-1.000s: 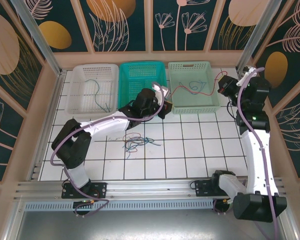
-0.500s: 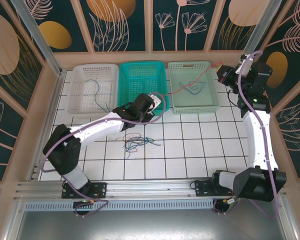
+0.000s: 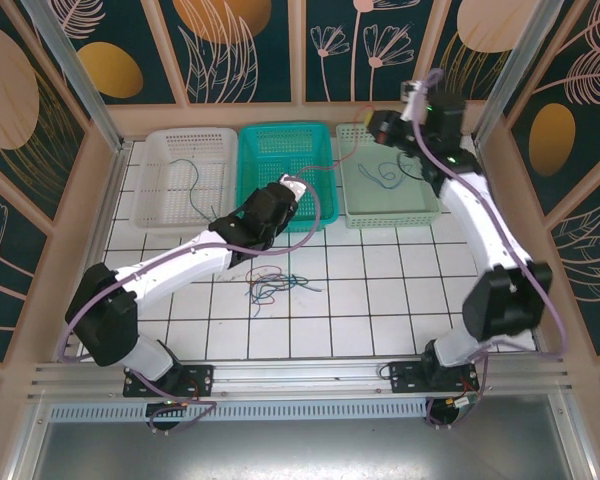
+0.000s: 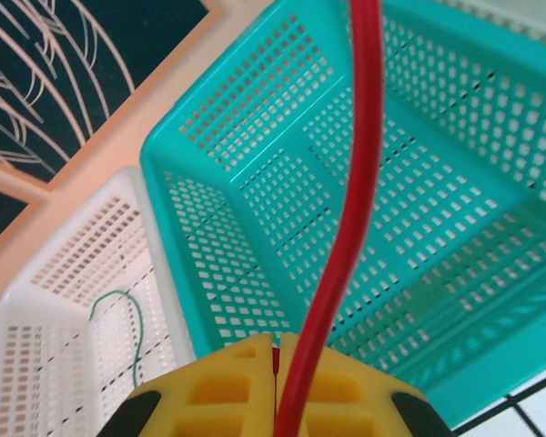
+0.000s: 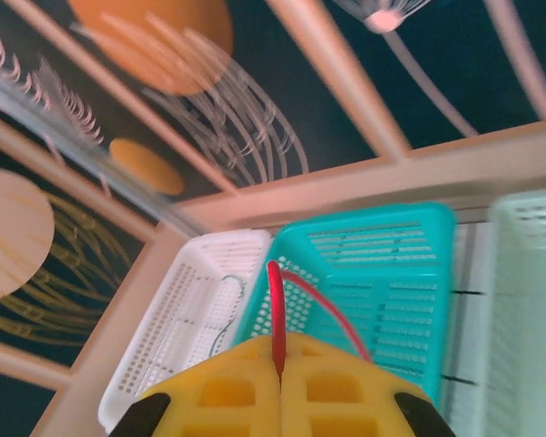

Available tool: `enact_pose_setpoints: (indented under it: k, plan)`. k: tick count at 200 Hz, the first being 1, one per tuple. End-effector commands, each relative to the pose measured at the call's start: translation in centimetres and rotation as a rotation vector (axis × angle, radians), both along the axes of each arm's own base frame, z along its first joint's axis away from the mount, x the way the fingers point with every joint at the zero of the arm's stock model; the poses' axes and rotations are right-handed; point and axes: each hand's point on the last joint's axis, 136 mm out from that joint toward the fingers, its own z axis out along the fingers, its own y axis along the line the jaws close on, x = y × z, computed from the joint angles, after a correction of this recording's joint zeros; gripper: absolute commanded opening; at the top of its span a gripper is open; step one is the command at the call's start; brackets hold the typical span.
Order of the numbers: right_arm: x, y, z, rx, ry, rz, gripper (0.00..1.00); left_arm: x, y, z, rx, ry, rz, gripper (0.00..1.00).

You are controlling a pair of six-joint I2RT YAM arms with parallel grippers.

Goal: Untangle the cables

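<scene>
A red cable [image 3: 338, 155] stretches between my two grippers above the teal basket [image 3: 270, 145]. My left gripper [image 3: 298, 190] hovers over that basket. Its yellow fingers [image 4: 227, 391] are shut on one end of the red cable [image 4: 346, 228]. Over the back left corner of the pale green basket [image 3: 420, 205], my right gripper [image 3: 370, 122] is shut on the other end of the red cable [image 5: 275, 309]. Several more cables [image 3: 270, 282] lie tangled on the tiled floor. A green cable [image 3: 195, 185] lies in the white basket [image 3: 160, 210], and a blue cable [image 3: 388, 175] in the pale green one.
Three baskets stand in a row along the back wall. From the left wrist I look down into the teal basket [image 4: 255, 182], with the white basket [image 4: 64, 300] beside it. Dark side walls close in the floor. The lilac arm cable [image 3: 325, 205] loops by the left wrist.
My right gripper has swung left from the right side to the pale green basket's back left corner. The left gripper has shifted left over the teal basket. The red cable went along.
</scene>
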Motion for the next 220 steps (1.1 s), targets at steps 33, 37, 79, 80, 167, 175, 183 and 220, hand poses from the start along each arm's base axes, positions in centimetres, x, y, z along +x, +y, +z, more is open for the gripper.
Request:
enact_pose_setpoints:
  k: [33, 37, 79, 80, 167, 175, 183, 220]
  plan:
    - [8.5, 6.2, -4.2, -0.005, 0.054, 0.116, 0.00, 1.5, 3.5, -4.7, 0.087, 0.097, 0.168, 0.01]
    - [9.1, 6.5, -4.7, -0.005, 0.067, 0.120, 0.00, 1.6, 3.7, -4.9, 0.085, 0.103, 0.176, 0.01]
    - [13.5, 8.6, -9.8, -0.005, 0.184, 0.141, 0.00, 2.5, 5.0, -8.0, 0.118, 0.177, 0.240, 0.05]
    - [13.6, 8.7, -9.9, -0.005, 0.187, 0.141, 0.00, 2.5, 5.0, -8.1, 0.119, 0.180, 0.240, 0.05]
    - [12.8, 13.8, -16.5, -0.019, 0.314, 0.203, 0.00, 3.1, 6.8, -8.7, 0.155, 0.165, 0.327, 0.64]
    - [12.8, 13.8, -16.9, -0.023, 0.321, 0.199, 0.00, 3.2, 6.8, -8.2, 0.148, 0.160, 0.332, 0.80]
    - [12.8, 13.7, -17.3, -0.031, 0.332, 0.186, 0.00, 3.2, 6.7, -7.6, 0.136, 0.153, 0.331, 0.90]
    - [13.1, 13.3, -17.3, -0.043, 0.340, 0.156, 0.00, 3.4, 7.3, -4.4, 0.114, 0.092, 0.356, 0.98]
